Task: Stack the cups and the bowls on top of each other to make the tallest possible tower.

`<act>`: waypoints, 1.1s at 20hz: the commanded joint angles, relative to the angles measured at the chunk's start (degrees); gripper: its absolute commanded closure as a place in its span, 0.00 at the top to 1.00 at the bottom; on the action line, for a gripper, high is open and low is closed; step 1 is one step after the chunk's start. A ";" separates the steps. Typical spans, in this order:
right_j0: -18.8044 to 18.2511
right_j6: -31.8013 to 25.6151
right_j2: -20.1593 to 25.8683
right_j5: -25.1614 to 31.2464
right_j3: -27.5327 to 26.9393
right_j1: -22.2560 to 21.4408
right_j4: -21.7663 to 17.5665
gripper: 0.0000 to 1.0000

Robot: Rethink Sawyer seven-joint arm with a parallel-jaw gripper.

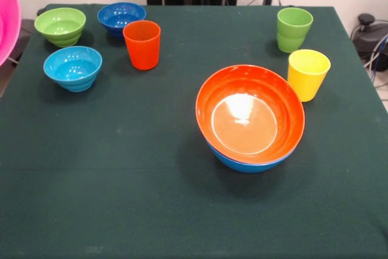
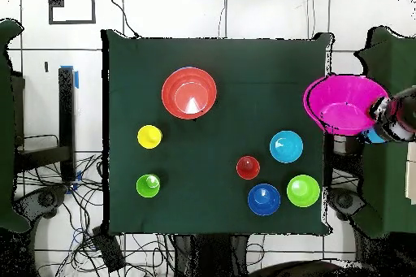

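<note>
Hand (image 2: 388, 119): taken to be the dark shape at the right edge of the overhead view, off the worktop (image 1: 121, 180) and meeting the rim of the pink bowl (image 1: 7, 19). It is closed on the rim and grips the bowl. The front view shows no arm.

Front view, left to right:
- Pink bowl: only a slice shows at the far left edge. It looks to be raised and beyond the worktop's side.
- Green small bowl (image 1: 60, 25) is far left, with the light blue small bowl (image 1: 73, 68) just nearer.
- Dark blue small bowl (image 1: 121, 16) is far, with the orange cup (image 1: 142, 45) close in front of it.
- Orange bowl (image 1: 250, 113) sits right of centre, nested in the blue bowl (image 1: 242, 163), whose rim peeks out below. These two are the tower so far.
- Green cup (image 1: 294, 28) is far right, and the yellow cup (image 1: 308, 74) stands near the tower's right side.

Judgement: the step in hand is bringing the pink bowl over to the tower. To do it well:
- Carry it high enough to clear the small bowls and the orange cup on the way.
- Keep it level.
- Centre it over the orange bowl before lowering. Being the widest bowl, it will likely perch, not nest deeply.
- Mind the yellow cup on descent.
- Let go only once the bowl sits steady.
</note>
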 commanded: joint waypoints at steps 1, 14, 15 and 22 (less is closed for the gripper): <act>5.51 -15.11 9.24 -0.04 5.44 -2.12 -5.17 0.00; 17.73 6.39 1.20 1.14 2.55 0.68 -3.79 0.00; 18.73 8.15 0.37 1.22 2.47 0.87 -3.67 0.00; 25.90 20.55 -4.47 -1.25 4.73 1.41 -2.62 0.00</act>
